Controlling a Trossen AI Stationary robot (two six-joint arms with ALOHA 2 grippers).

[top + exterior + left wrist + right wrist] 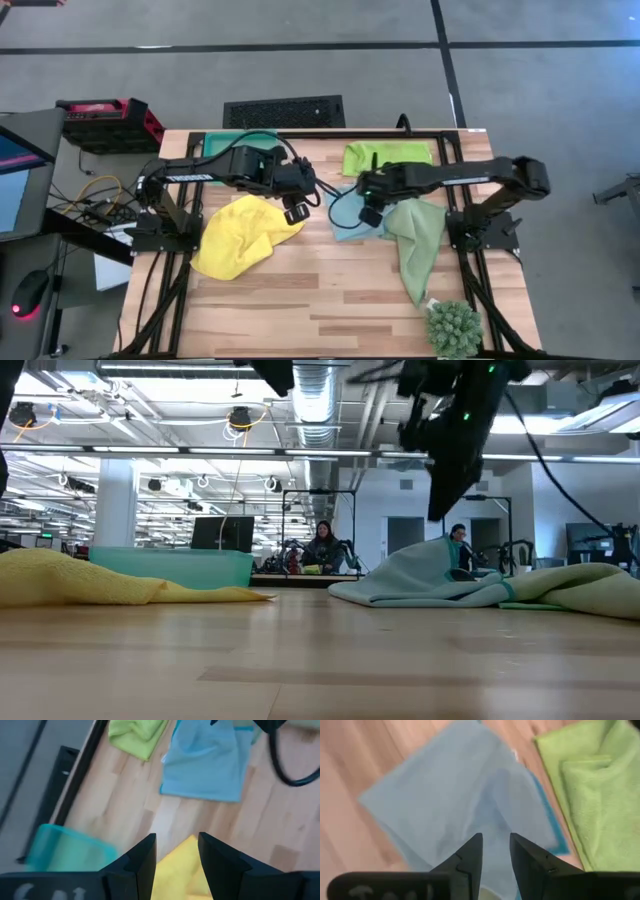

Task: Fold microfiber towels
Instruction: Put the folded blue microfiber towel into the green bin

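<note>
The yellow towel [240, 235] lies rumpled on the table at the left. The light blue towel [348, 215] lies mid-table, humped up in the low view [430, 575]. The sage green towel [415, 245] lies at its right, and the lime green towel [385, 157] lies doubled over at the far edge. My left gripper [295, 212] is open, raised over the yellow towel's right corner [186, 857]. My right gripper [370, 215] is open by a narrow gap and hangs just above the light blue towel [460, 795], apart from it in the low view [450, 495].
A teal tray [238, 143] stands at the far left of the table. A small spiky green plant [453, 328] stands at the near right corner. Bare wood [320, 300] stretches along the near side. People sit in the room beyond the table.
</note>
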